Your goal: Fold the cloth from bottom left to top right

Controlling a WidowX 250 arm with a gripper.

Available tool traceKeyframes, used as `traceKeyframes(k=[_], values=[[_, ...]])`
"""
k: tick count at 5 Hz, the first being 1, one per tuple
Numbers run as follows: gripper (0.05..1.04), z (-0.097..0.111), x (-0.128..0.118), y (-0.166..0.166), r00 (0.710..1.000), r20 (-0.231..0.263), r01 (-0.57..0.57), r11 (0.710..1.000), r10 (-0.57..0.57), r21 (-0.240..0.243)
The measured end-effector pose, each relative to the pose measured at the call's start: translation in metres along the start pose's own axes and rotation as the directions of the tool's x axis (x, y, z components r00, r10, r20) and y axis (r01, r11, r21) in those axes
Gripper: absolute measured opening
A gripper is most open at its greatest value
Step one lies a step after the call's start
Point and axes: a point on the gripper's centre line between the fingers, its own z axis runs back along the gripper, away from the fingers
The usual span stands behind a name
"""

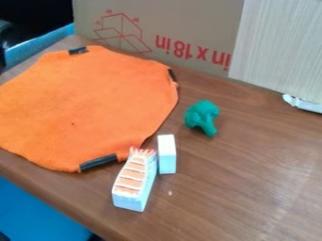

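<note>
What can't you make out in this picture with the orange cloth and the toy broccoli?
In the camera view:
- Orange cloth: its leftmost part, cut off by the left edge; its underside, facing the table.
- Cardboard: its top, cut off by the upper edge.
- White object: its far end, cut off by the right edge.
- Pale speck: too small to identify.

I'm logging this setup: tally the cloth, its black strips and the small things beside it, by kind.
Orange cloth: 1
Black strips: 3
Green toy broccoli: 1
Plain white block: 1
Orange-striped block: 1
Total: 7
</note>
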Motion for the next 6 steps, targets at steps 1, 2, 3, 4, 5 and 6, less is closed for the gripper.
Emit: traceKeyframes(k=[1, 2, 3, 4, 5, 6], values=[[0.999, -0.018, -0.004, 0.01, 0.999, 0.02, -0.049, 0.999, 0.049, -0.006], [0.999, -0.028, -0.005, 0.017, 0.99, 0.061, -0.128, 0.991, 0.13, -0.037], [0.999, -0.034, -0.005, 0.019, 0.984, 0.081, -0.153, 0.987, 0.156, -0.043], [0.999, -0.039, -0.007, 0.019, 0.985, 0.094, -0.145, 0.989, 0.148, -0.036], [0.999, -0.051, -0.01, 0.019, 0.986, 0.099, -0.132, 0.991, 0.134, -0.032], [0.999, -0.055, -0.015, 0.025, 0.986, 0.111, -0.127, 0.992, 0.128, -0.017]])
